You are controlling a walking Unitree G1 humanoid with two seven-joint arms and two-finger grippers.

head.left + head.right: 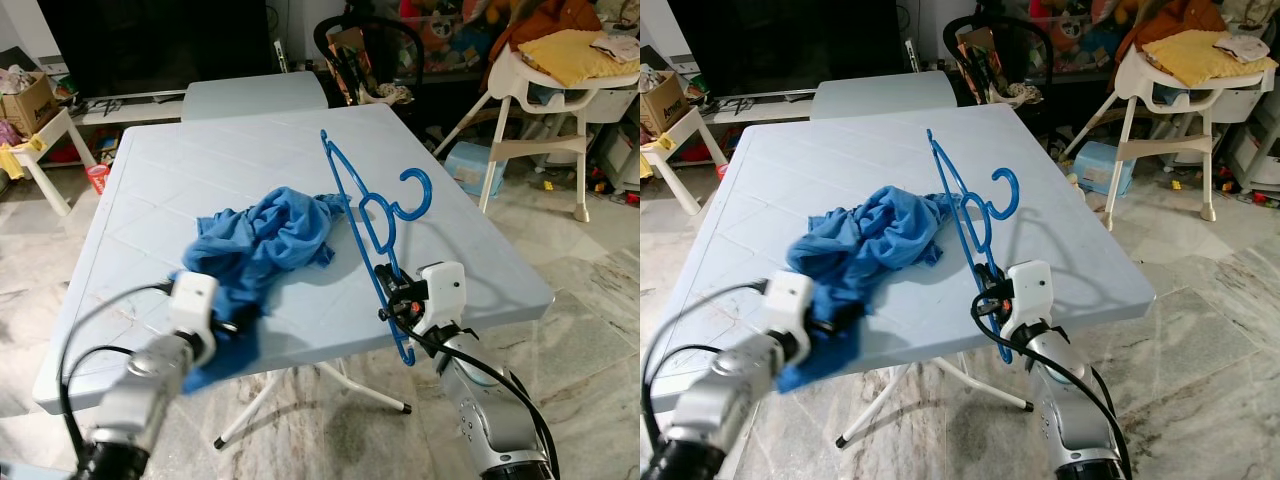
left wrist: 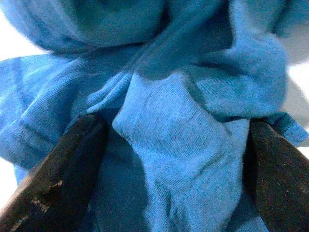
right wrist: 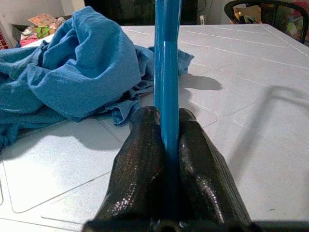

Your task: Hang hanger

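1. Table (image 1: 480, 260), light blue plastic, is carrying the whole job; folding legs are showing under the near edge.
2. Blue garment (image 1: 262, 243) is lying crumpled mid-table, near end held up by the left gripper.
3. Hanger (image 1: 368, 215) is standing tilted above the table's right side, hook pointing right.
4. Right gripper (image 3: 166, 140) is clamping the hanger's bar, fingers fully closed on it (thin, slick bar, so it prob. could twist or slip if swung).
5. Left gripper (image 2: 174, 159) is holding the cloth up off the table, fabric bunched between its fingers and hanging down from them.
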